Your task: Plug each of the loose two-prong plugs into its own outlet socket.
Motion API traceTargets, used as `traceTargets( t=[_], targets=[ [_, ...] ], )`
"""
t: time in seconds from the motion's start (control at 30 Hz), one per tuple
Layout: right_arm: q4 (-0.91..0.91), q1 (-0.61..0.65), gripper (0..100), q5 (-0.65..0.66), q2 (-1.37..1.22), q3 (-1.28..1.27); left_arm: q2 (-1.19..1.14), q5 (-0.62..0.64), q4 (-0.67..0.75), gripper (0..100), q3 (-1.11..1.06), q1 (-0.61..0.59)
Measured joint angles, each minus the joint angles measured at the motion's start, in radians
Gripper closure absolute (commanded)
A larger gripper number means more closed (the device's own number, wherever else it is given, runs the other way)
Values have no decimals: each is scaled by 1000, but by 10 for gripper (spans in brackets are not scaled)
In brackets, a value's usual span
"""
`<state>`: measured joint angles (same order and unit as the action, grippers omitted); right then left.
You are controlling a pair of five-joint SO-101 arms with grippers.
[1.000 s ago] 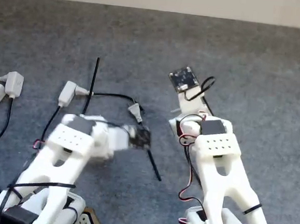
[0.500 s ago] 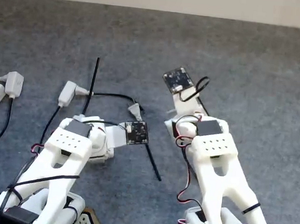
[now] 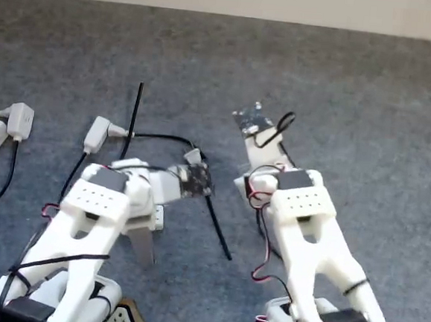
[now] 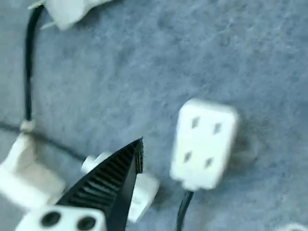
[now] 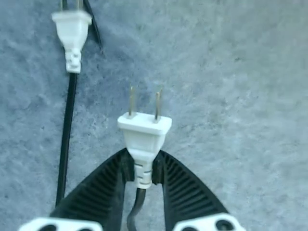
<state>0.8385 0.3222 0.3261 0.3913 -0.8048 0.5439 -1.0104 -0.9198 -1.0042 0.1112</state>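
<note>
My right gripper [image 5: 142, 161] is shut on a white two-prong plug [image 5: 144, 130], held just above the grey carpet with its prongs pointing away from the wrist. A second loose plug [image 5: 72, 26] on a black cord lies farther out; in the high view this plug [image 3: 193, 157] sits between the arms. A white outlet socket [image 4: 204, 142] with two pairs of slots lies on the carpet beyond my left gripper's one visible black finger [image 4: 115, 175]. No second finger stands near it. More white sockets [image 3: 98, 133] [image 3: 19, 119] lie at the left.
Black cords [image 3: 133, 117] cross the carpet between the sockets and the arms, and one runs under the left arm [image 3: 101, 197]. Another white block [image 4: 29, 173] lies close to the left finger. The carpet on the right [image 3: 382, 129] is bare.
The left wrist has turned and shifted a little away from its base, and a grey jaw now sticks out beside it. The right arm has edged left with the plug.
</note>
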Motion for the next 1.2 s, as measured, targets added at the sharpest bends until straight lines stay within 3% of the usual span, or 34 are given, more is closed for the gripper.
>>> traceTargets(
  t=[0.13,0.2,0.4,0.5,0.67,0.87,1.2],
  targets=[
    [-2,49,993,0,-86,20,0,3,0,796,57,-129],
    [3,84,993,0,-91,43,0,3,0,839,78,-198],
    [149,262,993,-63,-92,210,0,6,0,793,110,-342],
    [196,353,993,-92,-92,308,0,80,0,752,178,-433],
    [86,488,993,-104,-92,304,0,212,-52,720,336,-582],
    [-285,555,993,-104,-92,-11,0,229,-121,694,425,-543],
    [-417,516,993,-107,218,-282,31,379,-153,690,483,-333]
  ],
)
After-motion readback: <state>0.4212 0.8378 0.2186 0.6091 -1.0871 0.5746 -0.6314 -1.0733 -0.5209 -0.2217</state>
